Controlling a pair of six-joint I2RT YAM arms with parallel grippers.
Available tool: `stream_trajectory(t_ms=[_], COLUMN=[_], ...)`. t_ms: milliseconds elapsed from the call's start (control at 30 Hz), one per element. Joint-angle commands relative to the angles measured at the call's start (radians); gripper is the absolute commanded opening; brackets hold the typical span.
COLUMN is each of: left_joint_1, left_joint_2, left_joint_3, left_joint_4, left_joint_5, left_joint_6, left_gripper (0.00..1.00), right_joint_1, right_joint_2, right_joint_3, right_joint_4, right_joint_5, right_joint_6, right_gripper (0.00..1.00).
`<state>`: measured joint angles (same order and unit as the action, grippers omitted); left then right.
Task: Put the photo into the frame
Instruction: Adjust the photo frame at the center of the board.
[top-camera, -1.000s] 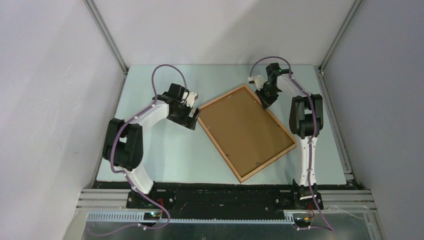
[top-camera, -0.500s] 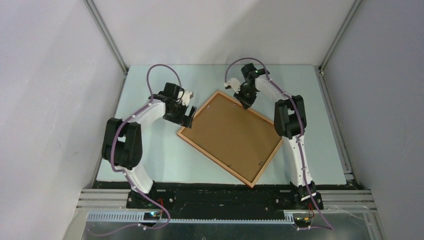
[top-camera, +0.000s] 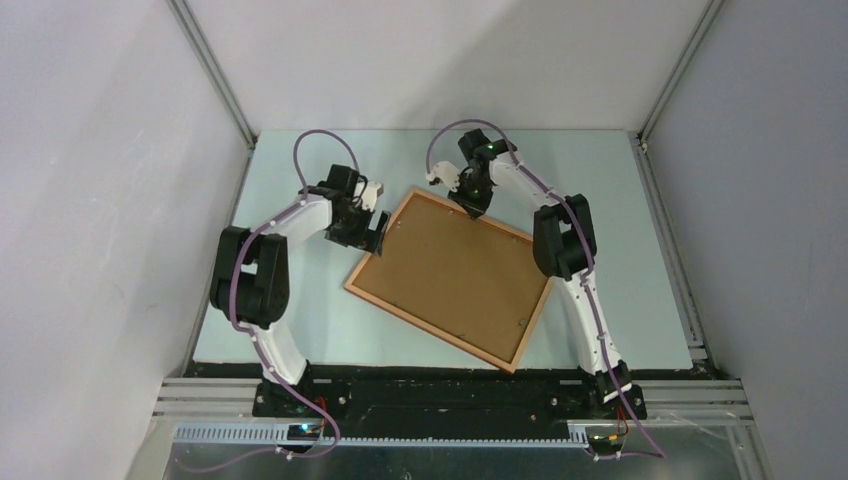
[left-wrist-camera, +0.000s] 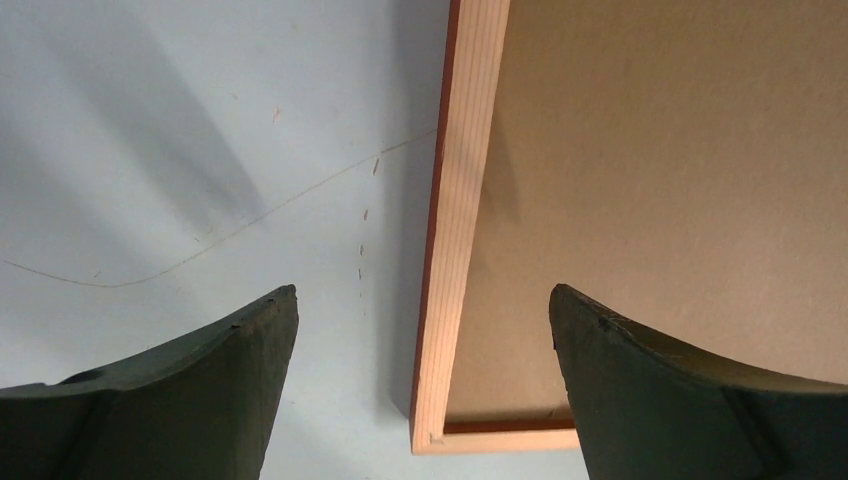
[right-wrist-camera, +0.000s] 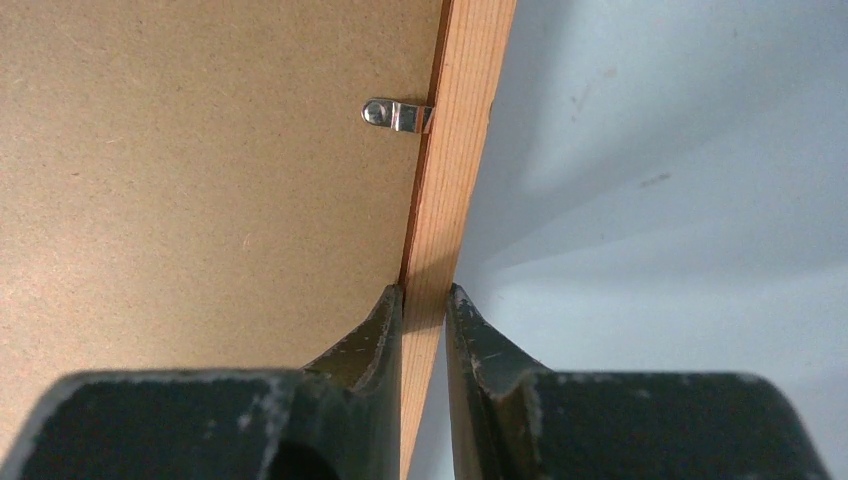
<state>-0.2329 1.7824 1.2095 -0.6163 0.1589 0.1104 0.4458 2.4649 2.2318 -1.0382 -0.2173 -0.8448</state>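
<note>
1. The thin orange-brown wooden picture frame (top-camera: 430, 330) has slid and turned towards the left side of the pale blue-green table (top-camera: 300, 310). A second ago it lay more to the right. Its top corner now points up near the middle of the table.
2. The right arm has swung left with it. The right gripper (top-camera: 472, 207) is pinching the top rail of the frame, one finger on the inside and one on the outside (right-wrist-camera: 425, 295). This looks like the arm that dragged the frame along.
3. The left gripper (top-camera: 378, 232) has hardly moved. Its fingers are spread wide, and now the left rail of the frame sits between them (left-wrist-camera: 422, 290), near a corner. It is not touching the wood.
4. The frame lies flat with its back up. The flat brown backing board (top-camera: 455, 275) fills it, and a small shiny metal clip (right-wrist-camera: 395, 115) reaches over the board's edge.
5. The photo cannot be seen in any view. It may be under the board, but the pictures do not show that.
6. What this means: the move has probably brought the frame into reach of both arms. The left gripper could now close on its rail to help hold the frame. If the photo is not inside yet, the clips and the board would have to come off first.
</note>
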Motion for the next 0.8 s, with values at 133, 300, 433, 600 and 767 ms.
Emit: stream_trajectory(t_ms=[133,300,433,600,767], left_joint_1=[0.041,0.070,0.095,0.113,0.123], left_joint_2=[0.018,-0.002,-0.013,-0.011,-0.028], left_joint_3=[0.057,0.051,0.043,0.030,0.013], left_joint_4=[0.006,-0.003,-0.004,-0.008,-0.007], left_joint_5=[0.040,0.053,0.058,0.058,0.056], left_joint_6=[-0.047,-0.050,-0.045,-0.047,-0.058], left_gripper=[1.00,1.00,1.00,1.00,1.00], right_joint_1=[0.070,0.098,0.114,0.131,0.149], right_joint_2=[0.038,0.039,0.035,0.012,-0.008], right_joint_3=[0.023,0.022,0.022,-0.013,-0.050], right_joint_4=[0.075,0.085,0.089,0.122,0.153], right_joint_5=[-0.052,-0.046,-0.047,-0.067,-0.084], right_joint_6=[-0.020,0.002,0.040,0.090,0.124], right_gripper=[0.00,0.00,0.00,0.05,0.09])
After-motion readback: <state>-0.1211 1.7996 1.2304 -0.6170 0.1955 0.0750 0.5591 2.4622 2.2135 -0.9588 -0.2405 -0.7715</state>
